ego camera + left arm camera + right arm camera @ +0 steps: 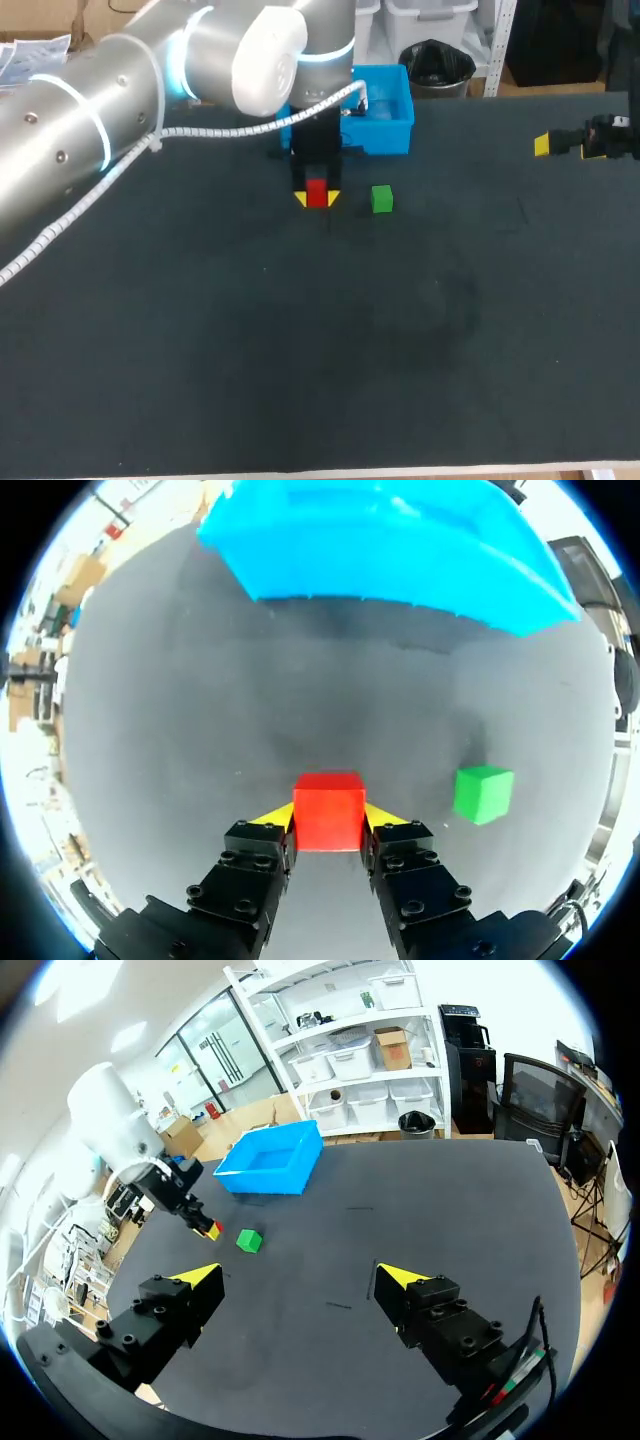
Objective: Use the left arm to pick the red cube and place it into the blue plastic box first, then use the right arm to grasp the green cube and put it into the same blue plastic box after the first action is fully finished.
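Note:
The red cube [316, 192] rests on the dark table just in front of the blue plastic box [392, 135]. My left gripper [317, 199] stands straight down over it, and in the left wrist view both yellow fingertips [272, 816] press the sides of the red cube [328, 811]. The green cube [381, 198] sits a little to the right of it, apart from the fingers [483, 793]. The blue box [400, 550] lies ahead of the left gripper. My right gripper [565, 145] is open at the table's far right, holding nothing [300, 1278], with the green cube [248, 1241] far to its left.
My left arm [120, 100] reaches across the back left of the table and hides the box's left part. The blue box [262, 1178] stands near the table's back edge. Dark table surface [330, 340] spreads in front of the cubes.

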{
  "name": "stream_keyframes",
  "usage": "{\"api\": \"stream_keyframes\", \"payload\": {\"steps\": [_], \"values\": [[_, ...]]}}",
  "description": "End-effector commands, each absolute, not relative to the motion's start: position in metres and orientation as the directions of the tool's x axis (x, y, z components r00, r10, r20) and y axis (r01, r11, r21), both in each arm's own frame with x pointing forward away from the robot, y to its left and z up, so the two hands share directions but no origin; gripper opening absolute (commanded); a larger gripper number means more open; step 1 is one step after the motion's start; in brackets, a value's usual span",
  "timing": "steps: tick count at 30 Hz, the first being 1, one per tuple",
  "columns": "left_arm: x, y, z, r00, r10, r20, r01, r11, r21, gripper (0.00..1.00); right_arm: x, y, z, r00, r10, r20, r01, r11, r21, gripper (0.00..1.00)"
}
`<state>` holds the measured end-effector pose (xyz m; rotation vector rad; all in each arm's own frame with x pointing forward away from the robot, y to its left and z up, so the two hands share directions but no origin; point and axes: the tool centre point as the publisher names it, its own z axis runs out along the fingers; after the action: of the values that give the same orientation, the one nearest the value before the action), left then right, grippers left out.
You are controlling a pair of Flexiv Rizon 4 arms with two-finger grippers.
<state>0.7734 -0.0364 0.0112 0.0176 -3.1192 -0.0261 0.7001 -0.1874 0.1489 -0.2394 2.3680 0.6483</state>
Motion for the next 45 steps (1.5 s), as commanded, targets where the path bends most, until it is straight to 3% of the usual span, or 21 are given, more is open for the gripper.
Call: {"api": "stream_keyframes", "payload": {"steps": [1,19,34,45], "values": [[0.764,-0.032,0.049,-0.999,0.012,-0.032,0.012,1.000,0.022,0.00,0.699,-0.186,0.150,-0.765,0.000,-0.644,-0.323,0.865,0.384,1.00],[0.788,-0.030,0.161,-0.976,0.051,-0.211,0.049,0.999,0.018,0.00,0.699,-0.186,0.150,-0.765,0.000,-0.644,-0.323,0.865,0.384,1.00],[0.859,-0.038,0.187,-0.942,-0.114,-0.315,-0.004,0.944,-0.329,0.00,0.699,-0.186,0.150,-0.765,0.000,-0.644,-0.323,0.865,0.384,1.00],[0.907,-0.041,0.175,-0.938,-0.188,-0.290,-0.042,0.895,-0.444,0.00,0.699,-0.186,0.150,-0.765,0.000,-0.644,-0.323,0.865,0.384,1.00]]}}
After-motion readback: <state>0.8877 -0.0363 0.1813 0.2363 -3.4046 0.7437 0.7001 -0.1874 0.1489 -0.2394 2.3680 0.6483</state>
